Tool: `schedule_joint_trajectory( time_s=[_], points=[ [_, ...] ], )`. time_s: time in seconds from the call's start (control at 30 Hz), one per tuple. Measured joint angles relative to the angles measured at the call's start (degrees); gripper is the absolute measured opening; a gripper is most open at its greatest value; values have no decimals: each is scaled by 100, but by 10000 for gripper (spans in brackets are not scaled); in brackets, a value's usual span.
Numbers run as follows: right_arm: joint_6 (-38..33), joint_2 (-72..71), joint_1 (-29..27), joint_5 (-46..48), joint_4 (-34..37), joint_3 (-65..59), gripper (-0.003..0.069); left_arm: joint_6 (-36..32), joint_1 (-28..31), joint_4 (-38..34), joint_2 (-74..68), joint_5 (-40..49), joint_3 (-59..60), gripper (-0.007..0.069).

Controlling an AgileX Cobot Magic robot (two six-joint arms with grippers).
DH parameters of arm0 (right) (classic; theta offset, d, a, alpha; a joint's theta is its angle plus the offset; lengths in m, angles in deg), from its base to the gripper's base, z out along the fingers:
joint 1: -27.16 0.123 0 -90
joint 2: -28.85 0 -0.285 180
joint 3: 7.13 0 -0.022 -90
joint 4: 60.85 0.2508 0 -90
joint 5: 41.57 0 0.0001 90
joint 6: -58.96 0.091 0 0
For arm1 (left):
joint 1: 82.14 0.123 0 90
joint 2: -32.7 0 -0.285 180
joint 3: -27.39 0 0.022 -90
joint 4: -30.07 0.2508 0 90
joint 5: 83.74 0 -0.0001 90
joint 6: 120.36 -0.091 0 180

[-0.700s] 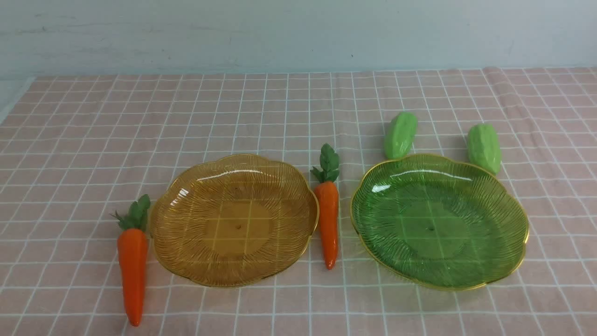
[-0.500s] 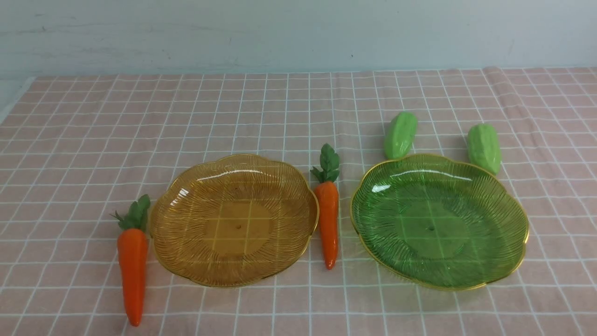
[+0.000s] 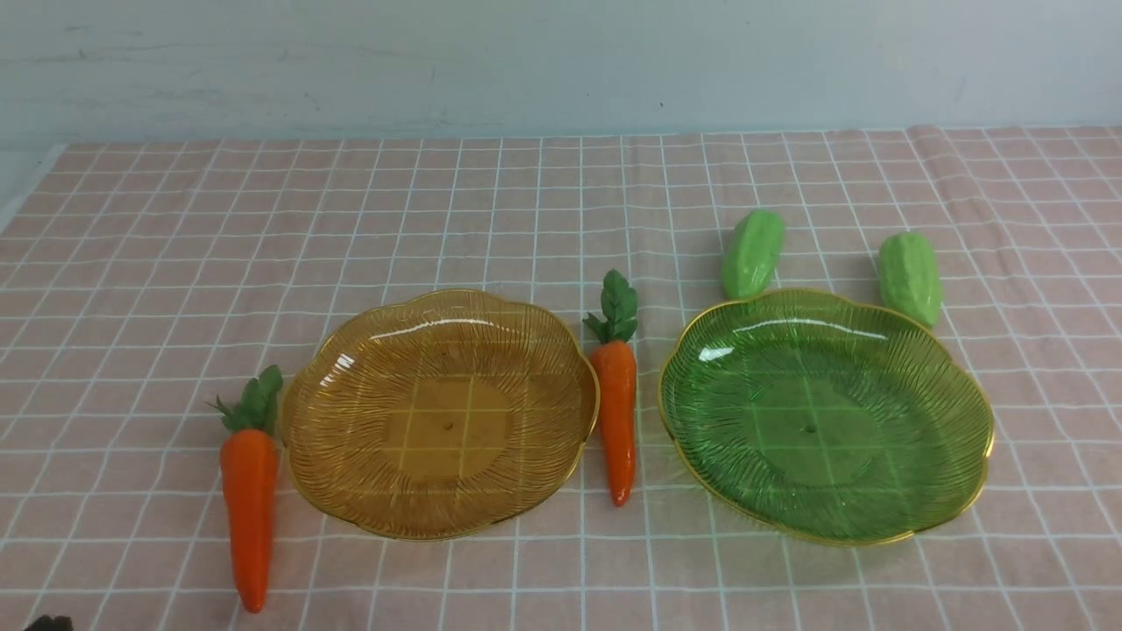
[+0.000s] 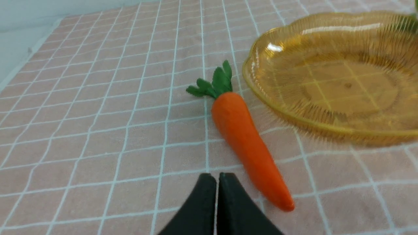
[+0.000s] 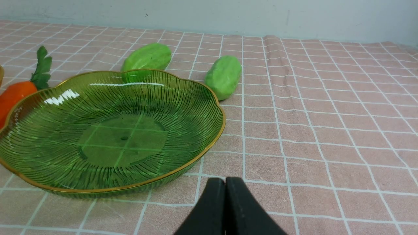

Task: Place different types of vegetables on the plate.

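Two orange carrots lie by the amber plate (image 3: 438, 421): one carrot (image 3: 250, 504) on its left, the other carrot (image 3: 616, 416) between it and the green plate (image 3: 824, 421). Two light-green ridged vegetables sit behind the green plate, one (image 3: 752, 254) to the left, one (image 3: 910, 279) to the right. Both plates hold nothing. My left gripper (image 4: 217, 178) is shut and empty, well above the table, to the left of the left carrot's (image 4: 245, 140) tip. My right gripper (image 5: 225, 181) is shut and empty, near the green plate's (image 5: 209, 98) front right rim.
A pink checked cloth (image 3: 526, 202) covers the table up to a pale wall at the back. The cloth has a raised fold (image 5: 277, 58) running back at the right. A dark tip of my left arm (image 3: 48, 624) shows at the front view's lower left corner.
A dark bit of my left arm has come into the front view's lower left corner. The vegetables and plates have not moved.
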Motion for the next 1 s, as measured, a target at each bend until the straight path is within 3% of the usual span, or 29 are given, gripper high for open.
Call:
schedule_joint_trajectory(
  time_s=[0.2,0.37,0.47,0.6,0.73,0.87,1.0],
  points=[
    [0,0,0,0,0,0,-17,1056,0,-1720,0,-1166,0,-4],
    [2,0,0,-6,18,0,-17,1287,0,-3002,0,-2806,6,-4],
    [345,0,0,-617,832,-24,-17,1327,0,-3272,0,-3473,-255,-4],
    [1111,0,0,-1709,2391,-24,-17,961,0,-3272,-244,-2137,-1601,-4],
    [1283,0,0,-2059,3164,-24,-17,511,0,-3201,-964,-705,-2512,-4],
    [1130,0,0,-2168,3397,-24,-17,282,0,-2844,-2195,1292,-3339,-4],
    [882,0,0,-2168,3426,-24,-17,224,0,-2039,-3596,2490,-3852,-4]
  ],
)
